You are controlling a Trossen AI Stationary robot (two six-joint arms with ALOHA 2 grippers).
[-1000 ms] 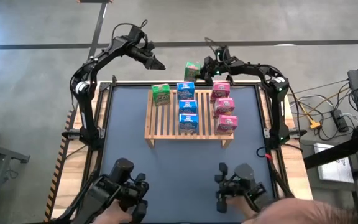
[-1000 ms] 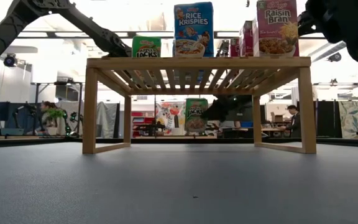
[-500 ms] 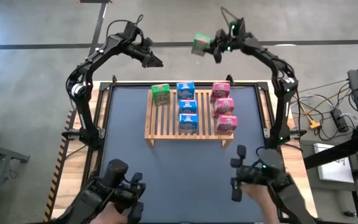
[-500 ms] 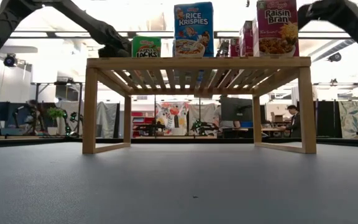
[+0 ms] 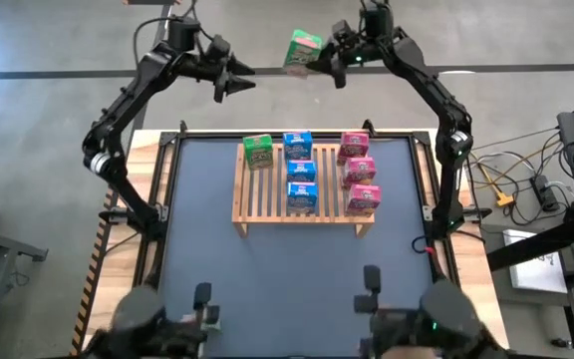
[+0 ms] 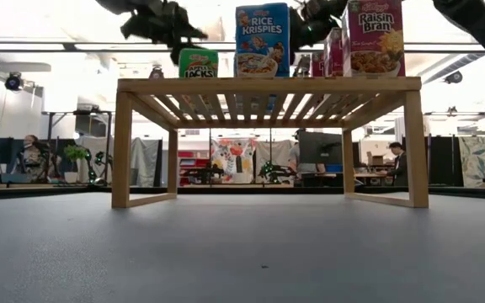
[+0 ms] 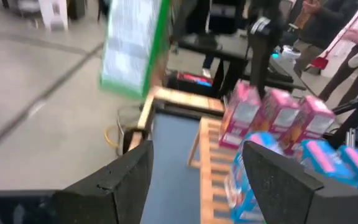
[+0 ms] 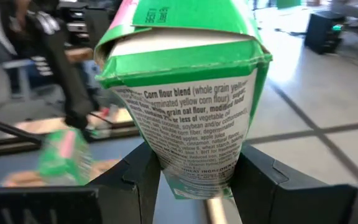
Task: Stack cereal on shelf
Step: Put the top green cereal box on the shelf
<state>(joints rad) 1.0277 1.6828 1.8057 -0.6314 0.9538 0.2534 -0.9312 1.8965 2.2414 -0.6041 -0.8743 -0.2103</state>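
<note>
The light-wood shelf stands on the dark table. On its slats stand one green cereal box, three blue ones and three pink ones. My right gripper is high up beyond the table's far edge, shut on another green cereal box. My left gripper is open and empty, to the left of that box, its fingers pointing toward it. The held box also shows in the left wrist view. My right gripper pinches the green box between its two fingers, on two opposite sides near one end. The fingers come from the table's right side, about level. The box is lifted clear in the air, tilted, its far end with the flap free.
The shelf's left row holds only the one green box at its far end; bare slats lie nearer. In the low view the boxes stand on the shelf top. Operator handles show at the near edge.
My right gripper has risen with the green box from table height behind the shelf to high above it. The box is lifted clear. My left gripper has risen too, still open.
</note>
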